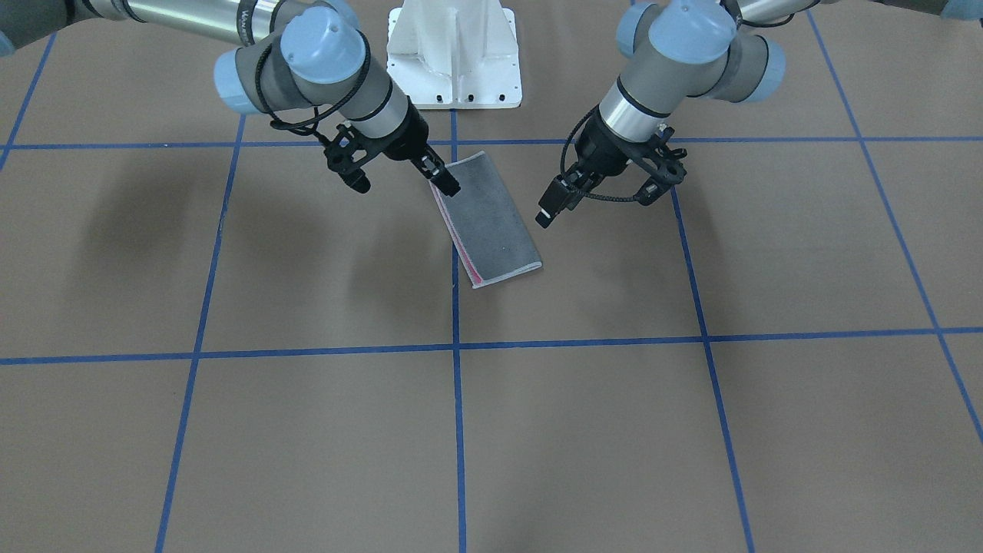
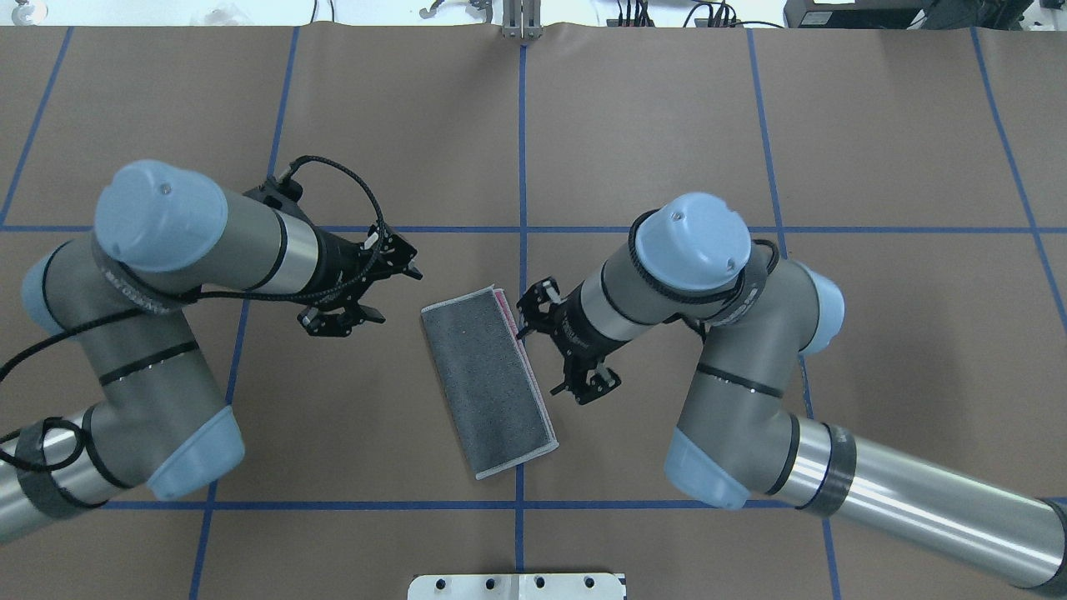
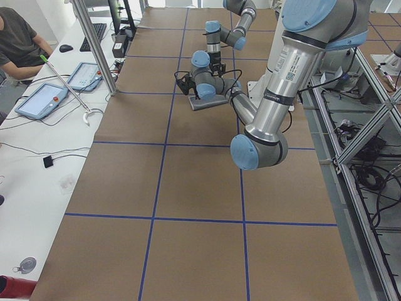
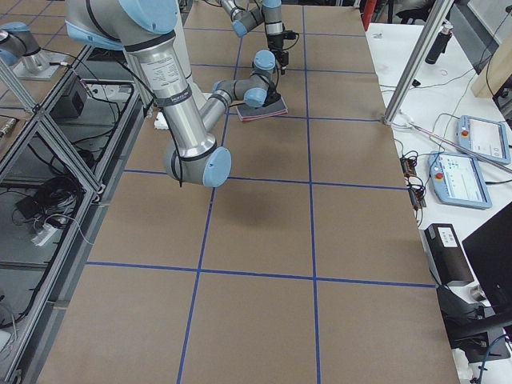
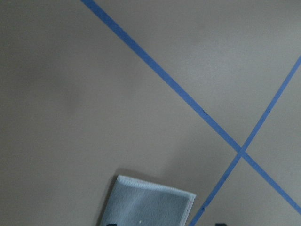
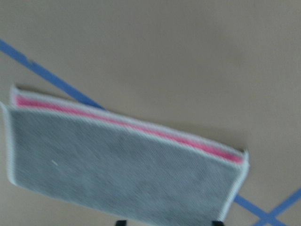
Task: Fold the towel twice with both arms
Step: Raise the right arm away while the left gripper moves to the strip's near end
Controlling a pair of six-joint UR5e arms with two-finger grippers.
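The towel [image 1: 493, 219] lies flat on the brown table, folded once into a long rectangle. Its dark grey face is up and a pink strip shows along one long edge [image 2: 488, 383]. My right gripper [image 1: 445, 181] hovers at the pink-edged side [image 2: 525, 327]. In the blurred right wrist view the towel [image 6: 122, 169] fills the lower half, with two fingertips apart at the bottom edge, so it is open and empty. My left gripper [image 1: 549, 209] hangs off the towel's other long side [image 2: 407, 272], open and empty. The left wrist view shows only two towel corners [image 5: 150, 205].
The white pedestal base [image 1: 453, 61] stands at the robot's side of the table [image 2: 517, 586]. Blue tape lines [image 1: 456, 349] grid the brown surface. In the exterior left view a side bench with tablets [image 3: 44, 100] and a seated operator [image 3: 15, 37] lies beyond the table's far edge.
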